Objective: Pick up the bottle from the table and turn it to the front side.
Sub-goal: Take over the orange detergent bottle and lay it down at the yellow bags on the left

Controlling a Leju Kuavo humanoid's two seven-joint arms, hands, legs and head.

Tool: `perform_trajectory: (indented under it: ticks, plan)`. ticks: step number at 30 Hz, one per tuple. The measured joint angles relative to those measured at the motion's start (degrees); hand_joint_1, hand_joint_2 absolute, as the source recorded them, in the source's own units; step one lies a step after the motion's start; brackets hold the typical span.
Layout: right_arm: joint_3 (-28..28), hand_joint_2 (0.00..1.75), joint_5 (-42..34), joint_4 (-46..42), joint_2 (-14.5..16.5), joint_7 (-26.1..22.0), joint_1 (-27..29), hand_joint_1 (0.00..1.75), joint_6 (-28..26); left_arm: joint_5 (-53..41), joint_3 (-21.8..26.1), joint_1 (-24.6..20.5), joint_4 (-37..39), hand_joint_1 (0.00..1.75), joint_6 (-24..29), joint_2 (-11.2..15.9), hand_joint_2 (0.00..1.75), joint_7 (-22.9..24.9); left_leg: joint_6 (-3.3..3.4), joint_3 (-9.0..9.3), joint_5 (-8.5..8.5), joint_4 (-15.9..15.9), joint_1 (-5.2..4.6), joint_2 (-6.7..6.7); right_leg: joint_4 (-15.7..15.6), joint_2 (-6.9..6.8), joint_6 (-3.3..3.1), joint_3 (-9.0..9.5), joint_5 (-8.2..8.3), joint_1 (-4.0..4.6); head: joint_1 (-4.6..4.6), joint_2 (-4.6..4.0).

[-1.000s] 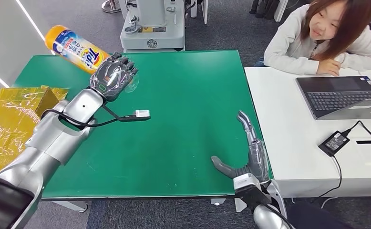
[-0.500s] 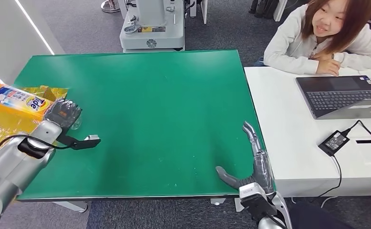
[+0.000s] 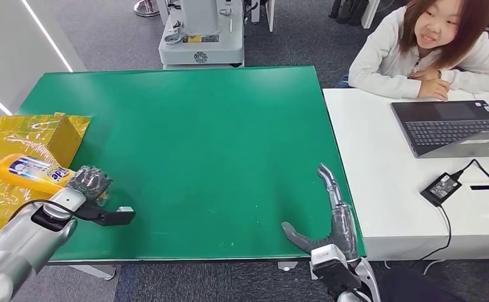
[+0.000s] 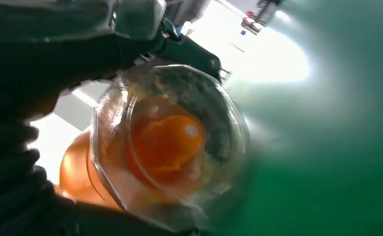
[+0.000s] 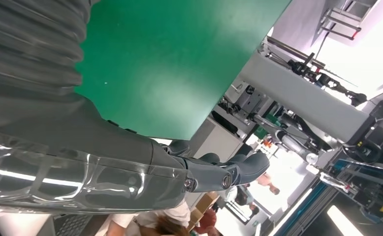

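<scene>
Gripping one end of an orange bottle, the robot's left hand hangs at the near left corner of the green surface, fingers clenched around the end nearest that corner. From the hand, the bottle's body runs away from the surface's middle, its long axis close to level and its free, rounded end pointing outward over the yellow wrapped box that stands on the surface's left side. A blue and white label with part of a brand word faces up toward the head camera; the rest of the print is too small to read. The held end is hidden inside the hand in the head view. Seen from the left wrist, the bottle shows end-on as a clear, faceted rim around an orange core, blurred, with dark fingers pressed along its side and green surface behind.

At the surface's near right corner the right hand holds nothing, fingers straight and released, thumb spread toward the middle of the surface; it does not touch the green top. From the right wrist, that hand is a grey ribbed cover and a thick thumb above the surface's edge.

Beyond the surface's right edge stands a white desk with an open laptop and a power adapter; a person in a light sweater leans on it.
</scene>
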Motion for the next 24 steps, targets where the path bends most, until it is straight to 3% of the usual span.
perform_trajectory:
  ticks: [1,2,8,13,18,21,22,24]
  plan:
    - [0.11,1.75,0.31,0.0,0.11,0.05,0.0,0.0,0.11,0.99,0.44,-0.03,0.99,0.23,1.71,-0.89,1.75,-0.53,0.0,0.01,0.0,0.0,-0.01,-0.01,0.0,-0.01,0.0,0.02,0.0,-0.01,-0.01,0.0]
    - [0.21,1.75,0.64,0.0,0.19,0.17,0.02,0.0,0.24,2.0,0.94,-0.07,1.92,0.0,3.49,-1.78,1.75,-0.74,0.0,0.03,0.0,0.0,-0.01,-0.04,0.0,-0.03,0.0,0.04,0.0,-0.02,-0.01,0.0]
    - [1.07,1.75,1.39,0.0,0.25,0.99,-0.04,0.0,1.02,6.26,5.17,-0.74,7.33,0.0,7.36,-7.33,1.75,2.0,0.01,0.16,0.0,-0.01,-0.02,-0.14,0.0,-0.15,0.01,0.24,-0.01,-0.03,-0.01,0.0]
    - [1.73,1.75,0.07,0.04,0.25,1.03,-0.06,0.0,1.51,8.14,8.81,-1.15,10.44,0.0,9.22,-9.23,1.75,3.49,0.0,0.3,0.0,-0.03,-0.02,-0.14,0.01,-0.18,0.01,0.37,-0.01,-0.03,-0.01,0.0]
    - [1.86,1.75,-0.75,0.27,0.28,1.04,-0.01,0.0,1.92,11.27,12.41,0.11,11.84,0.0,15.98,-10.68,1.75,2.21,0.01,0.32,0.03,-0.03,-0.02,-0.17,0.02,-0.25,0.01,0.4,-0.01,-0.03,-0.01,0.0]
    - [1.87,1.75,-0.88,0.6,0.31,1.04,0.04,0.0,1.93,17.55,15.72,1.59,11.92,0.0,19.29,-12.35,1.75,-3.74,0.02,0.32,0.03,-0.02,-0.03,-0.22,0.0,-0.31,0.01,0.42,-0.01,-0.05,-0.01,0.0]
    - [1.86,1.75,-1.06,0.72,0.31,0.99,0.1,0.0,1.96,22.69,17.59,2.42,11.8,0.0,19.73,-13.29,1.75,-8.61,0.03,0.33,0.03,-0.02,-0.05,-0.22,-0.02,-0.31,0.02,0.41,-0.01,-0.06,-0.01,0.0]
    - [1.85,1.75,-1.73,0.91,0.31,0.7,0.31,0.0,2.1,38.02,23.32,5.38,9.98,0.0,19.23,-16.35,1.75,-22.7,0.03,0.31,0.03,0.0,-0.08,-0.21,-0.05,-0.3,0.03,0.39,-0.01,-0.1,-0.01,0.0]
